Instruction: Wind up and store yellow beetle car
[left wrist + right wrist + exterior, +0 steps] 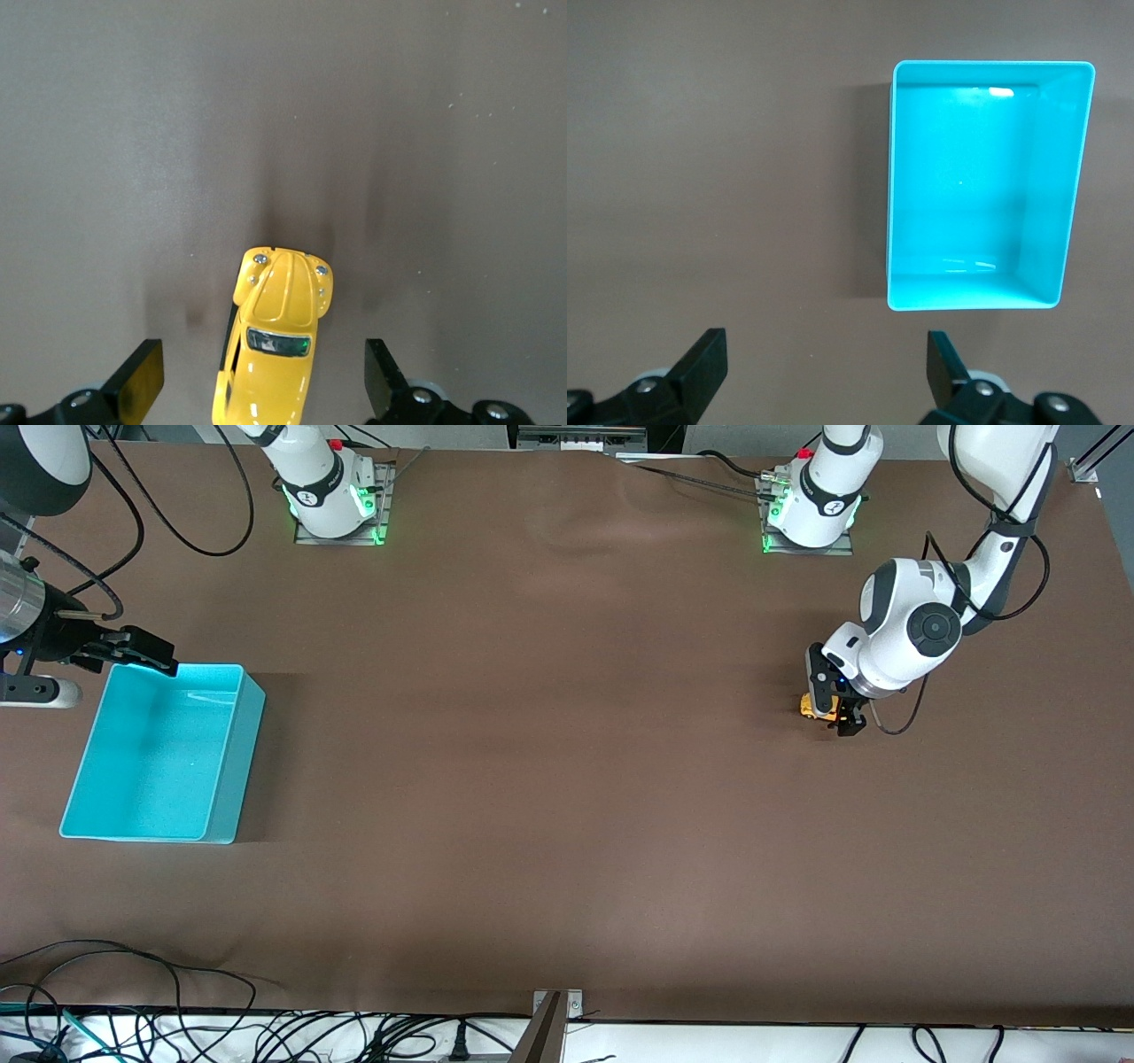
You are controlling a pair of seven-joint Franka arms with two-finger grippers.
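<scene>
The yellow beetle car (807, 706) stands on the brown table toward the left arm's end. My left gripper (836, 707) is lowered over it and open. In the left wrist view the car (275, 345) lies between the two black fingers (142, 376), with a gap on each side and nothing touching. The turquoise bin (251, 722) sits empty at the right arm's end of the table. My right gripper (152, 655) hangs open above the table by the bin's corner, holding nothing. In the right wrist view the bin (979, 303) lies ahead of that gripper (824, 354).
Both arm bases (332, 500) stand on plates along the table edge farthest from the front camera. Loose cables (177, 1027) run along the nearest edge. Between the bin and the car there is only brown table cloth (549, 762).
</scene>
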